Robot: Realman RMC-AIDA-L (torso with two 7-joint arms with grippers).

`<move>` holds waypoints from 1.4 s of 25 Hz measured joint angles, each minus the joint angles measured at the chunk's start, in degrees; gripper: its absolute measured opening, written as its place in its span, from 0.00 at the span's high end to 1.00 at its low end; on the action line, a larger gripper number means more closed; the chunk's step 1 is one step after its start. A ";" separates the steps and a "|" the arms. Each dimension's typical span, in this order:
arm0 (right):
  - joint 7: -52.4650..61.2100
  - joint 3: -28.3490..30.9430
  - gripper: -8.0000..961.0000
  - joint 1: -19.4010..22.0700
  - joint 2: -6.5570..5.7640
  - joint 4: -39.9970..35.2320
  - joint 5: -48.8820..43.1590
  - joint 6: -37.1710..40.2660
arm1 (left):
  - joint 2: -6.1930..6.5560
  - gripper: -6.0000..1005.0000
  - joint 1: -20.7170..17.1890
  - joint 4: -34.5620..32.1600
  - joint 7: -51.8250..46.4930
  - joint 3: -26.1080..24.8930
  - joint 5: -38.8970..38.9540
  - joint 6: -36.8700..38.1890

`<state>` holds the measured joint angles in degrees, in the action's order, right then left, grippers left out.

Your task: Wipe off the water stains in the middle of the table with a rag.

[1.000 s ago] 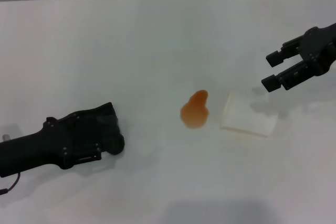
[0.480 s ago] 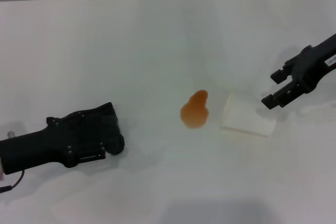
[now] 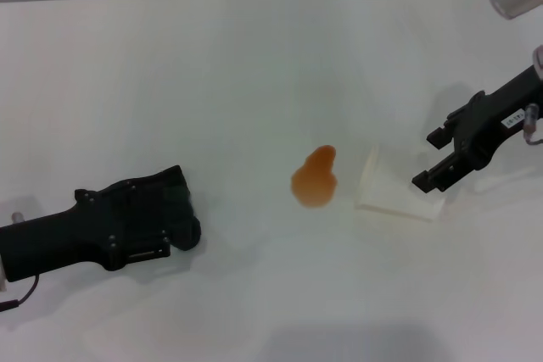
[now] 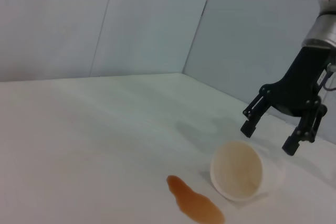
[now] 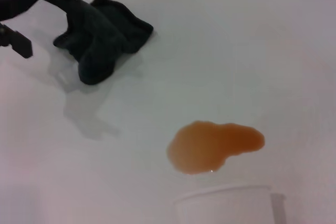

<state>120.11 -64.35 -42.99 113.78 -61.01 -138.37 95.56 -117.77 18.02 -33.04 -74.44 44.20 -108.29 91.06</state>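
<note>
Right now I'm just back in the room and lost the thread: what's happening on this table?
An orange spill sits mid-table, unwiped, beside a tipped-over white cup. The right gripper hangs open just above the cup's far end, not gripping it. The left gripper is low over the table at the left; the right wrist view shows the dark rag right by its fingers, well away from the spill. It is open, not gripping the rag.

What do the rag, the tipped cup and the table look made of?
Rag: dark soft cloth, matte, folded and wrinkled. Cup: thin translucent white plastic, probably; the look leaves it open. Table: smooth white matte top, material unclear.
</note>
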 joint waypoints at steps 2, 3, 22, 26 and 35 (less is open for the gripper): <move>-0.11 -0.68 0.11 0.06 0.18 -0.02 -0.03 -0.49 | -0.01 0.13 0.00 0.00 0.00 0.00 0.00 -0.01; -0.14 -0.97 0.11 0.06 0.23 -0.03 -0.03 -0.64 | -0.03 0.13 0.00 0.00 0.00 0.00 0.00 -0.01; -0.18 -6.09 0.11 0.63 1.34 0.97 -1.48 -4.23 | -0.18 0.13 0.29 0.00 0.00 -0.26 0.02 -0.01; 0.15 -8.62 0.11 1.06 1.36 0.99 -1.48 -6.23 | -0.18 0.13 0.34 0.00 0.00 -0.21 0.02 -0.01; 0.11 -9.34 0.11 1.44 1.42 0.99 -1.47 -7.23 | -0.18 0.13 0.37 0.00 0.00 -0.36 0.02 -0.01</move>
<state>120.22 -73.69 -41.55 115.20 -60.03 -139.84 88.33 -117.95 18.39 -33.04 -74.44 43.84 -108.27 91.05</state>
